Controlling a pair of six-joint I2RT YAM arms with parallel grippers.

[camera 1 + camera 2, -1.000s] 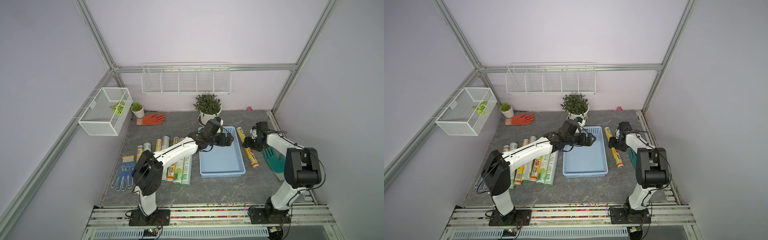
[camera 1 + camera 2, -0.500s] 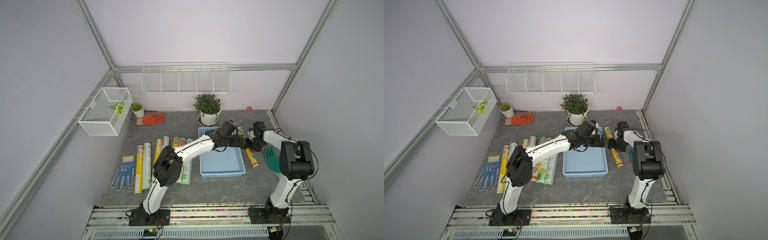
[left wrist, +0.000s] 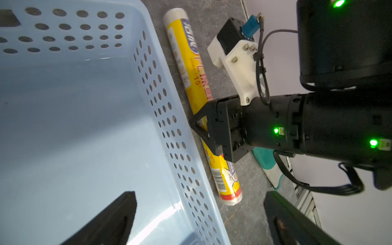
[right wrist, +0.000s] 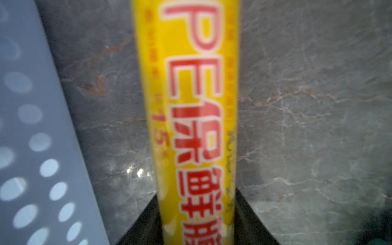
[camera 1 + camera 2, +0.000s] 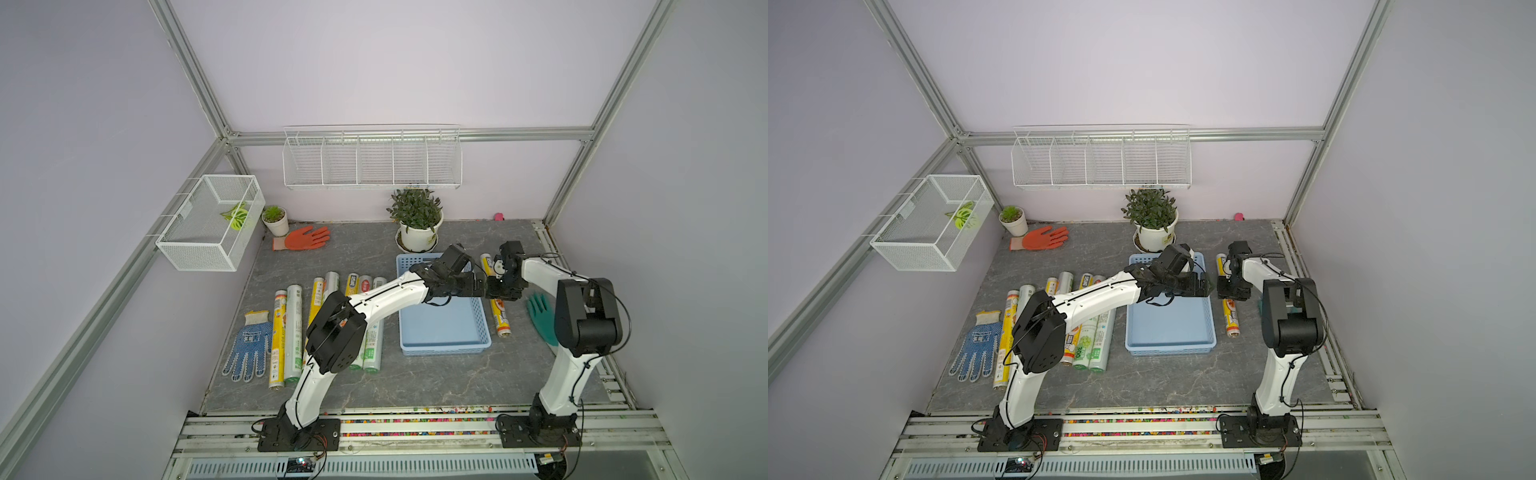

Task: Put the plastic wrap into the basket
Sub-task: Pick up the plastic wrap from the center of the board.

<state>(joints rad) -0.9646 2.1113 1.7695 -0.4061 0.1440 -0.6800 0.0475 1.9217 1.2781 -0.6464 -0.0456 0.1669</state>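
The light blue basket (image 5: 441, 328) (image 5: 1169, 330) (image 3: 84, 127) holds nothing. Just right of it a yellow plastic wrap roll (image 5: 502, 322) (image 5: 1231, 322) (image 3: 191, 63) (image 4: 191, 84) lies on the table. My right gripper (image 5: 500, 293) (image 5: 1231, 293) (image 3: 197, 125) (image 4: 196, 212) is shut on the middle of this roll, one finger against each side. Above the basket's right wall my left gripper (image 5: 478, 286) (image 5: 1204, 286) (image 3: 199, 195) stands open and holds nothing. Several more plastic wrap rolls (image 5: 291, 328) (image 5: 1096, 336) lie side by side left of the basket, partly hidden under the left arm.
A potted plant (image 5: 417, 220) stands just behind the basket. A green glove (image 5: 540, 311) lies right of the held roll, a blue-dotted glove (image 5: 247, 349) at the far left, an orange glove (image 5: 303, 239) and a small pot (image 5: 275, 218) at the back left. A wire mesh box (image 5: 208, 224) and a wire rack (image 5: 372, 160) hang on the walls.
My left arm has swung right across the basket to its right wall. My right gripper has come down over the yellow roll and shut on it.
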